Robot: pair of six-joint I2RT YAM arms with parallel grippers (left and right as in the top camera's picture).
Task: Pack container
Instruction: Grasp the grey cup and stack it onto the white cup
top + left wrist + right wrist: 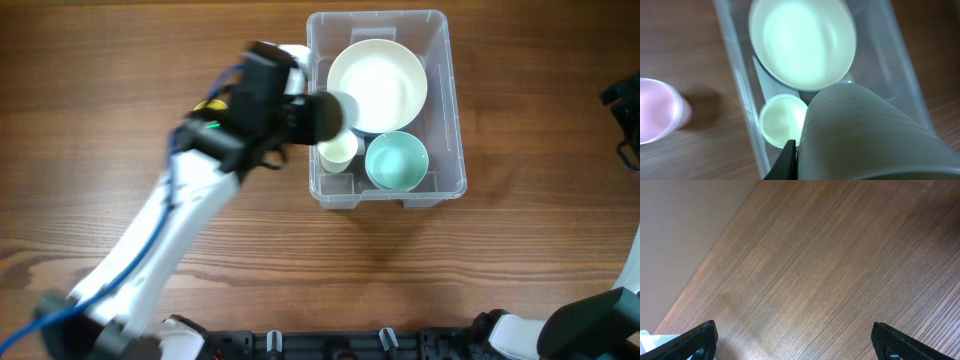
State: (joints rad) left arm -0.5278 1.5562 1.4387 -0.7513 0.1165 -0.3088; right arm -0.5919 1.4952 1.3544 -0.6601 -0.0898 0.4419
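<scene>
The clear plastic container [448, 60] stands at the back middle of the table. Inside it are a large white bowl [376, 85], a teal bowl [396, 161] and a small pale cup [337, 152]. My left gripper [305, 112] is shut on a dark grey cup [328, 117] and holds it above the container's left rim. In the left wrist view the grey cup [865, 135] fills the lower right, one finger [789, 157] pressed to its side, above the pale cup [780, 120] and the container wall [737, 70]. My right gripper [795, 340] is open and empty over bare wood.
A pink cup [655, 110] stands on the table just left of the container, mostly hidden by the left arm in the overhead view. The right arm [625, 110] is at the table's right edge. The table is brown wood [120, 80].
</scene>
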